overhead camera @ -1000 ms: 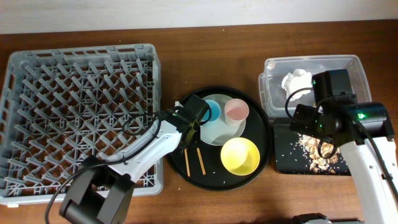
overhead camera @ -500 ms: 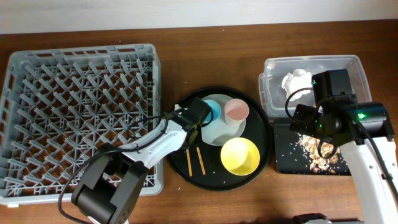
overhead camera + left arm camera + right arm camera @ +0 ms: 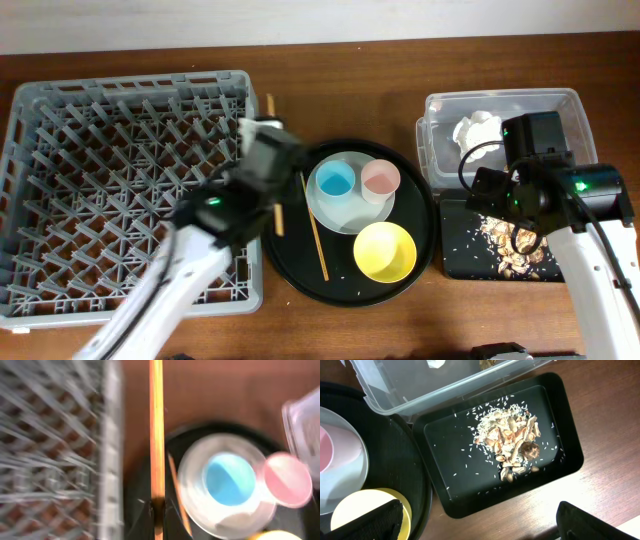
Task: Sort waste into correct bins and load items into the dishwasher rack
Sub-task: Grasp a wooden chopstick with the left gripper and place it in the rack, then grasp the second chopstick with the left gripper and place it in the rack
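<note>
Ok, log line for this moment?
left jaws: shut on chopstick, beside rack | right jaws: open, above black tray holding scraps | second chopstick: on round tray

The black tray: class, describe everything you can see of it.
The black tray is a shallow rectangle with rounded corners and a low raised rim, glossy like plastic. It lies flat on the wooden table, skewed in the right wrist view. A heap of beige-brown scraps sits off-centre in it, with white grains scattered around. The clear tub borders one long side and the round tray one end; whether they touch cannot be told.
</note>
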